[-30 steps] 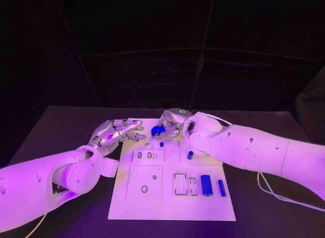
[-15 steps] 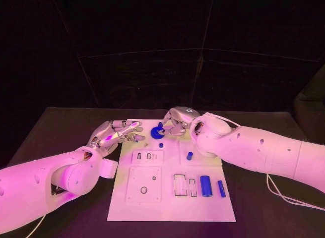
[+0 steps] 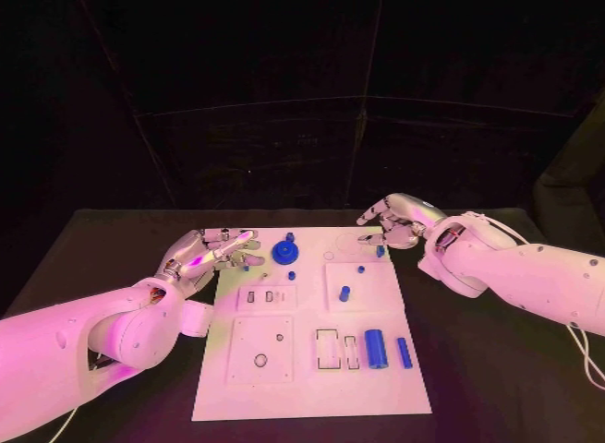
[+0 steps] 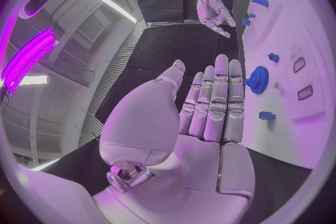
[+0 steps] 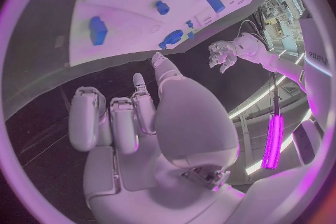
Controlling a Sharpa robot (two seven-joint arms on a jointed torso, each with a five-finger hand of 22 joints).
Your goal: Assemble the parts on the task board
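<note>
Both hands' fingers hold nothing: left hand [image 3: 211, 251] extended, right hand [image 3: 394, 221] half-curled, fingertips unclear.

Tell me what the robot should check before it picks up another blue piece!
1. Right hand free: ok, it holds nothing, fingers loosely curled at the far right edge of the white plastic task board.
2. Left hand free: ok, flat and open beside the board's far left edge.
3. Round blue toothed gear released: ok, it sits on the board with no hand touching it.
4. Gear fully seated: cannot tell.
5. Pieces left to place: ok, a thick blue cylinder and a thin blue rod lie near the board's right side.
6. Rectangular slots beside them unblocked: ok.
</note>
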